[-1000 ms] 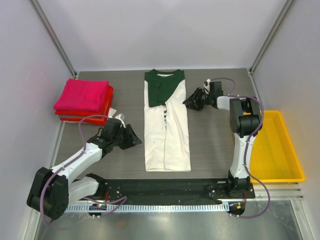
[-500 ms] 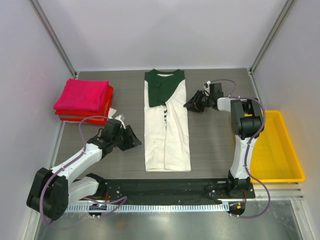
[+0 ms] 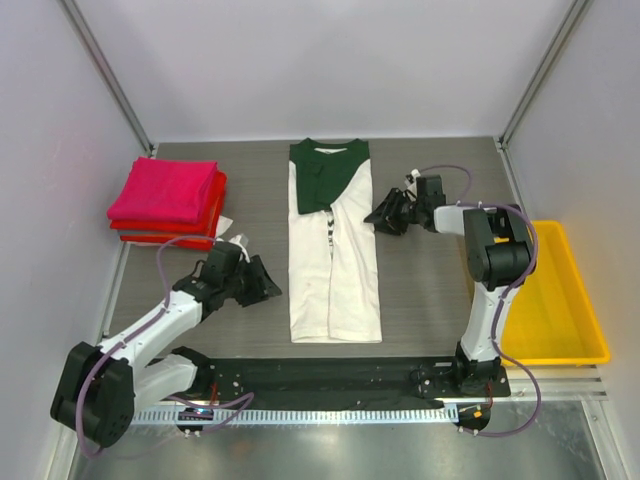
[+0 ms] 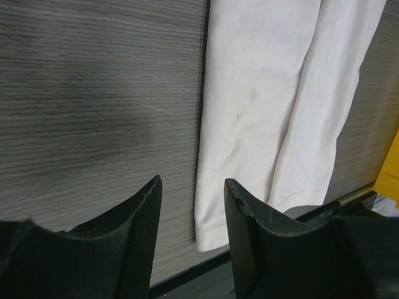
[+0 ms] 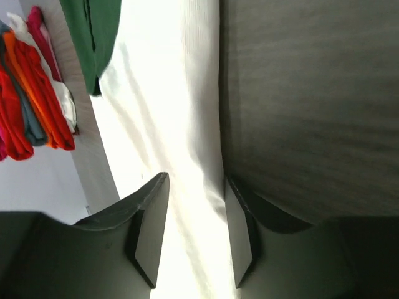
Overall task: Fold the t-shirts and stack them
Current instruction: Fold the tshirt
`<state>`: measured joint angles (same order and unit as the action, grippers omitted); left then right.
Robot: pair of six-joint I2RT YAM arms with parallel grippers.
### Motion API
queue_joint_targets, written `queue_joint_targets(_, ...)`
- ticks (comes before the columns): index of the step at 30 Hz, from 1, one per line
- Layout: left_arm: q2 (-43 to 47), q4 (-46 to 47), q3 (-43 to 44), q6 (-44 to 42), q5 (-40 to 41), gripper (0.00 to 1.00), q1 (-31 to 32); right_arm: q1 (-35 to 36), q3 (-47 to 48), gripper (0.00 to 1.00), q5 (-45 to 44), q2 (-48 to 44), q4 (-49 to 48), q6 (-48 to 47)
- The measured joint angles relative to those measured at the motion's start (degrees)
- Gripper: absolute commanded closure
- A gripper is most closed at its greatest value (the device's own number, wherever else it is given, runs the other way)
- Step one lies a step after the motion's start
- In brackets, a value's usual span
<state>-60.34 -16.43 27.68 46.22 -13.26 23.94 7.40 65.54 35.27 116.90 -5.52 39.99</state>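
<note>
Flanking cream-white t-shirt [image 3: 335, 270], left hand [image 3: 272, 282] and right hand [image 3: 374, 214] half-open, empty, lettering [image 3: 328, 232] illegible

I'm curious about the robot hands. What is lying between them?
The cream-white t-shirt with the green collar lies flat between the left gripper and the right gripper. The top view shows it best.
</note>
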Motion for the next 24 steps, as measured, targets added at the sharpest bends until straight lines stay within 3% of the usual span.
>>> queue_joint_targets(6, 0.1, -1.3, 0.0, 0.2, -0.3, 0.49, 0.3, 1.3, -10.0, 0.49, -4.9, -9.6, 1.8, -1.5)
queue_joint_targets(15, -1.2, -2.0, -0.2, 2.5, -1.2, 0.44, 4.4, 7.7, -25.6, 0.55, -11.9, -26.2, 9.2, -3.1)
queue_joint_targets(24, -1.8, -2.1, -3.6, 6.8, -1.7, 0.47, 7.3, 20.4, -41.2, 0.58, -15.8, -43.5, 9.2, 6.9)
